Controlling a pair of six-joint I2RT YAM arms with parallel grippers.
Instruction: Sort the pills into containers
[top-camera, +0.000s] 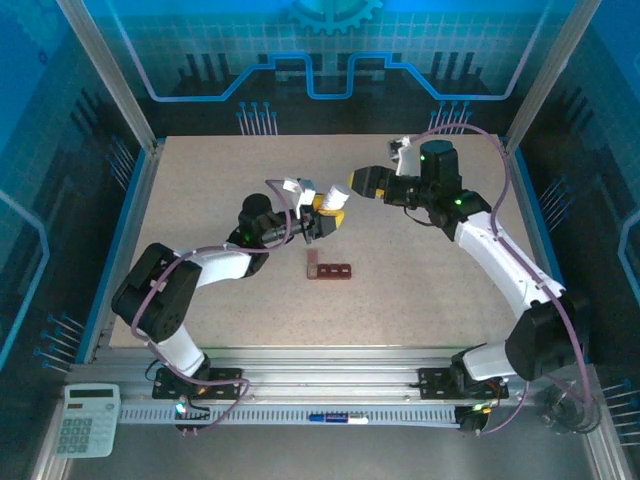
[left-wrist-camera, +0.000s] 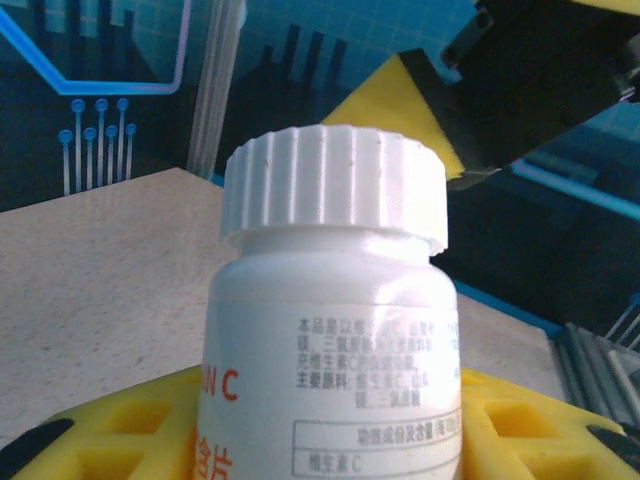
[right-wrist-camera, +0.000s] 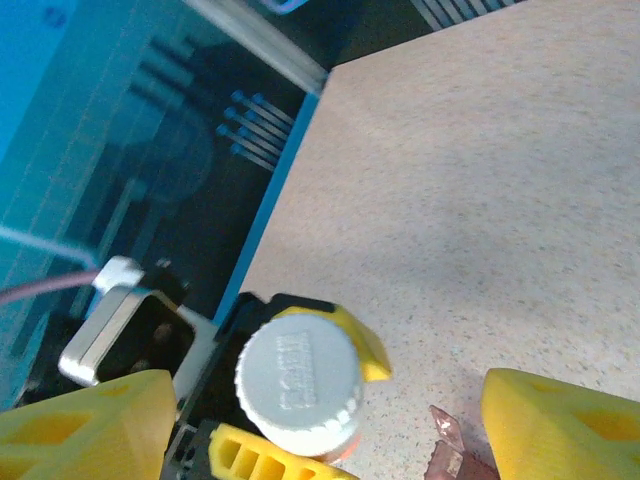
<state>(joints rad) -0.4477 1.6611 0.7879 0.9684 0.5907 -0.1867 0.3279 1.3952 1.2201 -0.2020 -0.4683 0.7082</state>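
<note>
White plastic bottle (left-wrist-camera: 330, 340) is held clamped in the left gripper (top-camera: 322, 218) above the table (top-camera: 420, 290). Its ribbed cap (left-wrist-camera: 335, 185) is faced by the right gripper (top-camera: 361, 182), jaws parted wide. Reddish-brown containers (top-camera: 329, 268) are seen lying on the table nearby.

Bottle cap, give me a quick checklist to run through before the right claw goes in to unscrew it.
1. Left claw clamped on the white bottle: ok.
2. Cap seated on the bottle: ok.
3. Right claw open and lined up with the cap: ok.
4. Cap already loosened: cannot tell.
5. Container strip lying clear of both arms: ok.
</note>
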